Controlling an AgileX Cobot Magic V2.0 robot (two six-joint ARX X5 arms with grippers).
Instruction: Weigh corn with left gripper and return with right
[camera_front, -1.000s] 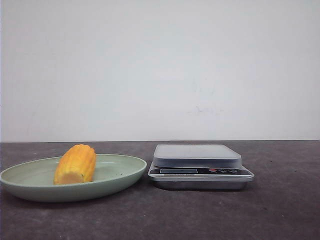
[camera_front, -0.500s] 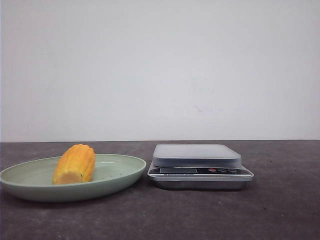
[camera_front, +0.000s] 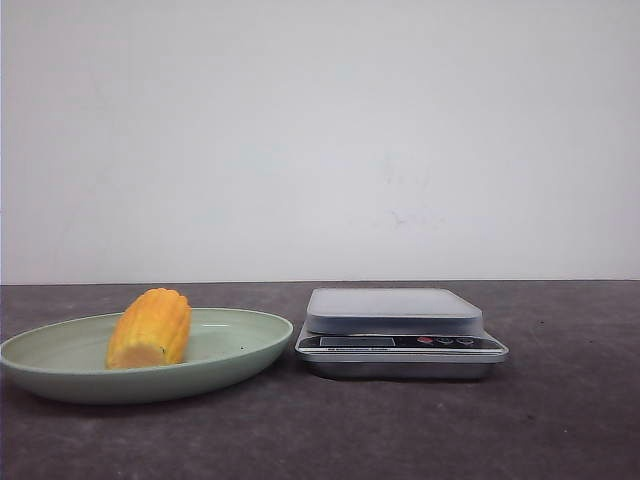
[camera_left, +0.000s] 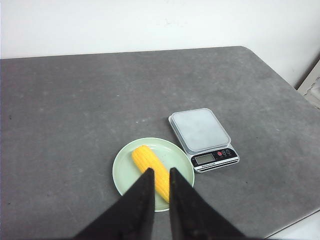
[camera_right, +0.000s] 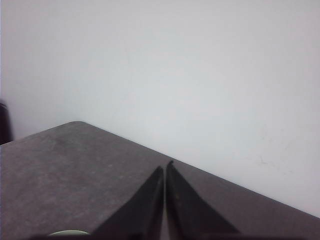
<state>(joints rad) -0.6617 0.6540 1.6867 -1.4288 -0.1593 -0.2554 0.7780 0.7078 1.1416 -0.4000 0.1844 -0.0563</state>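
Jaws on the left gripper sat nearly together with just a thin gap between the two black wedge fingers, nothing gripped, hanging well above the plate with the tips over its near edge. Right gripper had its fingers pressed tip to tip, clenched on nothing, pointed out over the dark grey table toward the white wall.

Corn was lying on its side in the pale green plate, paler cut end facing the front camera, more toward the side of the plate away from the scale. Kitchen scale stood just beside the plate, not touching as far as I could see, its flat grey platform bare. It had a small display and red and dark buttons on the front strip, but any lettering there was too small to read.
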